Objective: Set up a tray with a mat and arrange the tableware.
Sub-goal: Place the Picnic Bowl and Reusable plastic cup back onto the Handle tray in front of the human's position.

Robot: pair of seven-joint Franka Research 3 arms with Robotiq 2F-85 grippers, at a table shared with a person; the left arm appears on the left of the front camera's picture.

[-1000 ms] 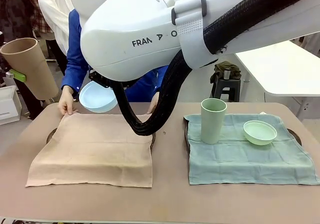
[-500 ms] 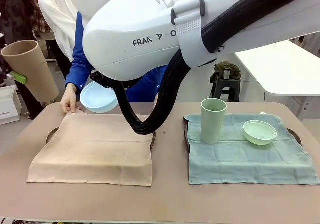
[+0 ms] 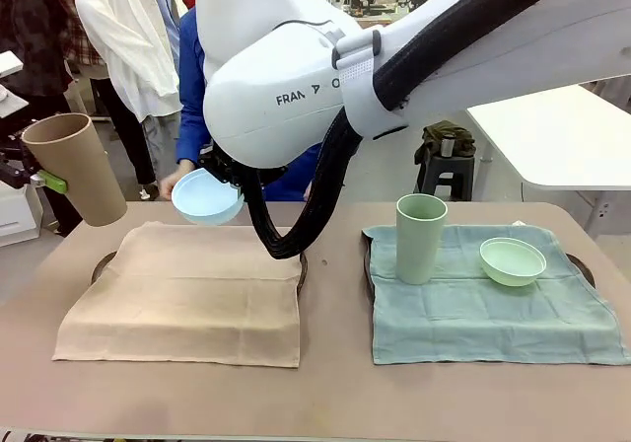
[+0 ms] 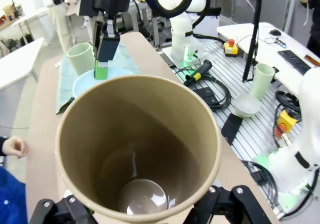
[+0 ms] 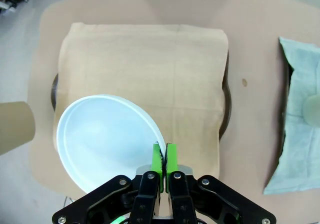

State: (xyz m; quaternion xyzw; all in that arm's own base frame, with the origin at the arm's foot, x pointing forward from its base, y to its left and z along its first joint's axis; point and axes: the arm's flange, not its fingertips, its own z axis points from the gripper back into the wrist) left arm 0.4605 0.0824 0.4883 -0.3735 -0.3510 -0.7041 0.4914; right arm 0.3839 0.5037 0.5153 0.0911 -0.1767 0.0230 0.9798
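Left claw (image 4: 145,211) grasping tan cup (image 3: 77,169), held in the air off the bench's (image 3: 335,393) left edge; long axis tilted, mouth up and leaning left. Right claw (image 5: 164,156) clenched on rim of light blue bowl (image 3: 206,197), hollow tipped toward camera, above far edge of tan mat (image 3: 187,294). Pale green cup (image 3: 421,237) upright and pale green bowl (image 3: 512,261) on green mat (image 3: 493,309).

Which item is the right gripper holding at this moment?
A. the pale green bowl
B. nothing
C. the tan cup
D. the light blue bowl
D: in the right wrist view the right gripper has its green pads pinched on the rim of the light blue bowl, held above the tan mat.
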